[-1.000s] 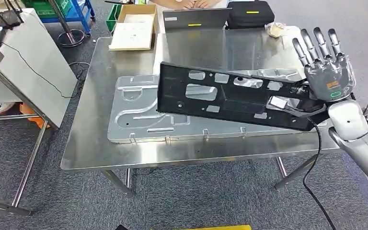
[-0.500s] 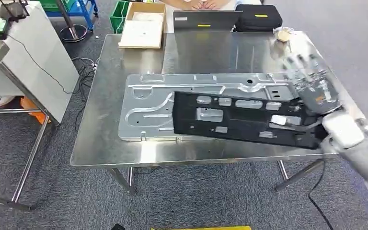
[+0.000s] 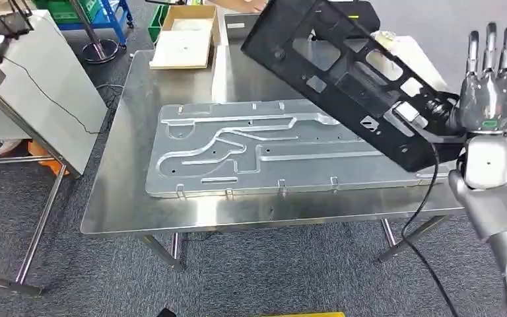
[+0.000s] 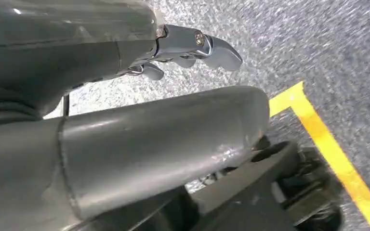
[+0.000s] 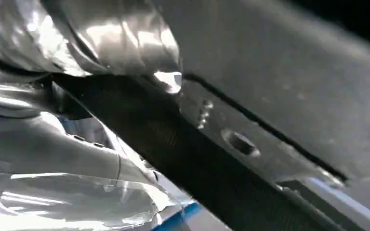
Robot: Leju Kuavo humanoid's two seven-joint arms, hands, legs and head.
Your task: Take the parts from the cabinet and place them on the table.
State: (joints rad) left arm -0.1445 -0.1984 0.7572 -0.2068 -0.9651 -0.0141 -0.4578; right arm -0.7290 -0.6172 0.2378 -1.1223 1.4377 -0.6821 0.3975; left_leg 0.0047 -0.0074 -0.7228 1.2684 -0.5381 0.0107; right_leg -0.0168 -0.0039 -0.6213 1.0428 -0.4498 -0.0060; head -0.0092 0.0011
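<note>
One part looks done and one is still in the air, so I'd call this roughly halfway, at least for what's visible. The big silver stamped panel (image 3: 264,148) already lies flat on the steel table (image 3: 112,198), taking up most of the middle of it. The second piece, a long black plastic frame (image 3: 350,72) full of cutouts, is held up at a steep tilt over the table's far right side, with its far end pointing up toward the back and its near end down at the right hand (image 3: 492,89).

That hand has the frame by its lower end. Its long fingers stick straight up and spread, so the actual hold seems to be down at the thumb and palm side, hidden behind the frame's edge. The right wrist view is just a blurry close-up of dark plastic and shiny metal, so no help there.

The left hand (image 4: 192,48) hangs down by the floor, near a yellow tape line (image 4: 332,159), fingers loosely curled with nothing in them.

What's left, I'd guess: carry the frame away, clear of the table and the panel, then let go. Can't tell if more parts wait in the cabinet
</note>
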